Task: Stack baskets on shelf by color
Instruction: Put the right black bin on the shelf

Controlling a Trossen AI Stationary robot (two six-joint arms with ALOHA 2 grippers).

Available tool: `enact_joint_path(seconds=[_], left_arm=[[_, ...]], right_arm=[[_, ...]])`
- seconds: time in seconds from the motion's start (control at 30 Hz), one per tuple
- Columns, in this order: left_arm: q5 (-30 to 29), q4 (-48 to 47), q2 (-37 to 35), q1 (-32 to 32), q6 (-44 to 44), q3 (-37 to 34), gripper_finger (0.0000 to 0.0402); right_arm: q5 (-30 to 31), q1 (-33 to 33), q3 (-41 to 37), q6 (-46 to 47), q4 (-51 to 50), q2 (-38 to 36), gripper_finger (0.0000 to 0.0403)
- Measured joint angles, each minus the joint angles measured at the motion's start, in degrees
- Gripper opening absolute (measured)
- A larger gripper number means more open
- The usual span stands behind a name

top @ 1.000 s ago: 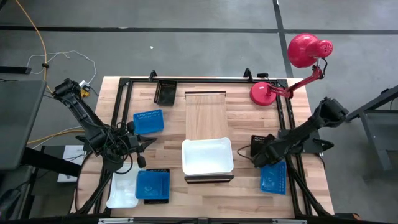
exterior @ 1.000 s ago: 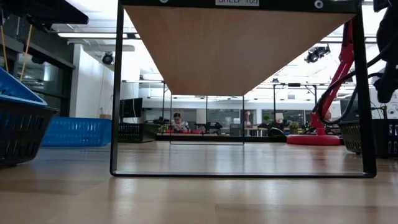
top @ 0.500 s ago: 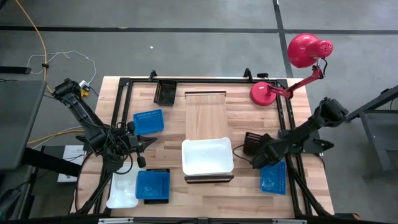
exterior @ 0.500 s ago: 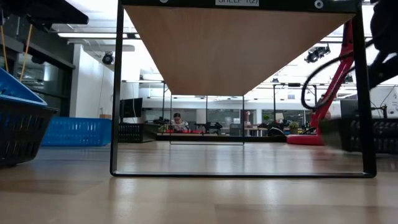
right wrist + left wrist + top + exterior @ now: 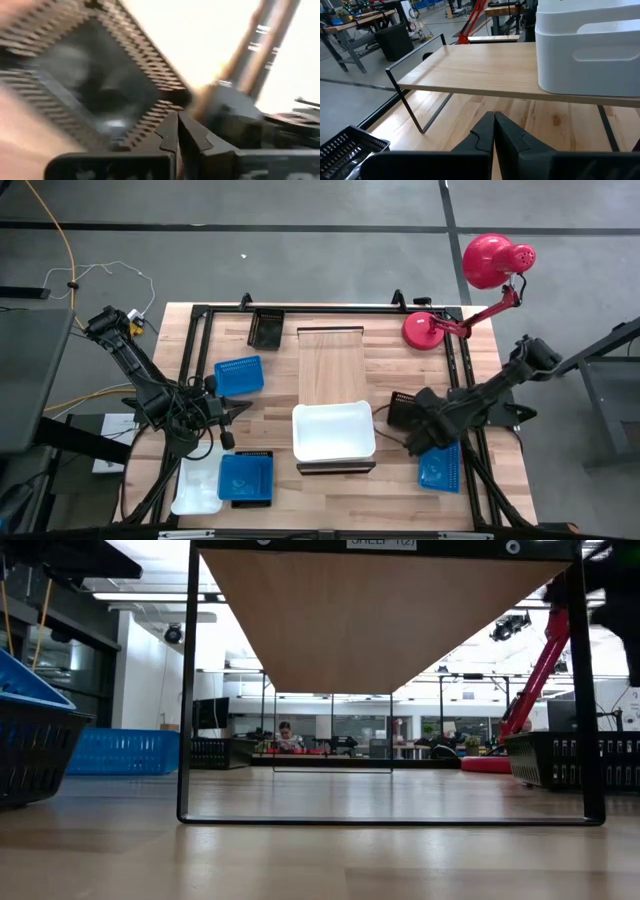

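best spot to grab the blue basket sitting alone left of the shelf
Judging from above, the blue basket lies open side up, tilted slightly, with table bare around it. Pinch one long rim wall, coming straight down; the edge facing the left gripper looks nearest. Its thin upright wall suits a two-finger pinch.

The wooden table (image 5: pixel 380 480) carries the shelf (image 5: pixel 333 355), which holds white baskets (image 5: pixel 333 431) at its near end. Around the shelf, blue baskets (image 5: pixel 239 375) and a black basket (image 5: pixel 267 328) lie left, a red lamp (image 5: pixel 430 330) right.

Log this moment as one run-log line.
right end effector: shut, above black basket, beside shelf | left end effector: shut, idle | white baskets: on shelf
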Motion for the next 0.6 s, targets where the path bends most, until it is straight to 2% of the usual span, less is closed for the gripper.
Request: enact_joint_path(seconds=[0.1, 0.27, 0.4, 0.6], left_arm=[[0.82, -0.02, 0.0, 0.0, 0.0, 0.0, 0.0], [1.63, -0.04, 0.0, 0.0, 0.0, 0.0, 0.0], [1.63, -0.04, 0.0, 0.02, 0.0, 0.0, 0.0], [1.63, -0.07, 0.0, 0.02, 0.02, 0.0, 0.0]], right_arm=[[-0.44, 0.59, 1.28, 0.23, 1.88, -0.13, 0.0], [-2.24, 2.09, 0.31, 6.12, 2.46, -0.2, 0.0016], [-4.77, 4.29, -2.04, 12.03, 2.43, -0.2, 0.0062], [-3.85, 7.86, -4.69, 23.43, 2.05, -0.2, 0.0147]])
